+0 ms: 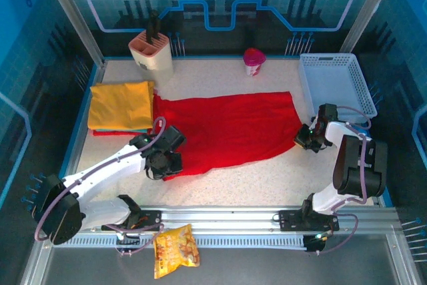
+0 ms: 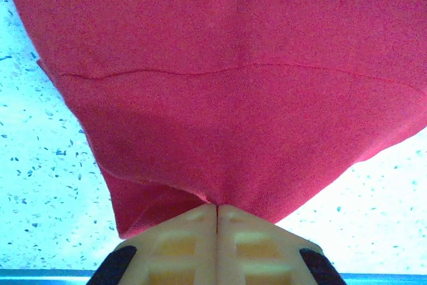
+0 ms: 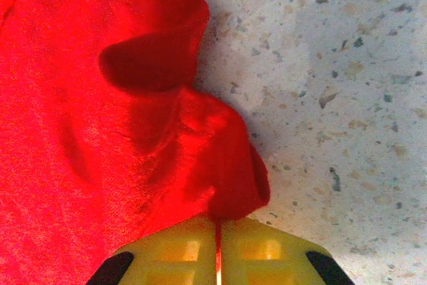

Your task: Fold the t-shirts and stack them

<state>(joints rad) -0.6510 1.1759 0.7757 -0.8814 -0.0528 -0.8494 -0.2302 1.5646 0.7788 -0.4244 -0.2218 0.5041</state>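
Speckled table with the red t-shirt spread flat across the middle, long side running left to right. White lattice basket at far right, just past the shirt's right edge. Mustard yellow t-shirt folded at far left, touching the red one's left edge. Beige holder behind it. Left gripper clamped tight on the red shirt's near-left corner; the wrist view shows the jaws meeting on cloth. Right gripper pinches the shirt's right edge, jaws nearly together. Snack bag on the front rail; pink cup at the back.
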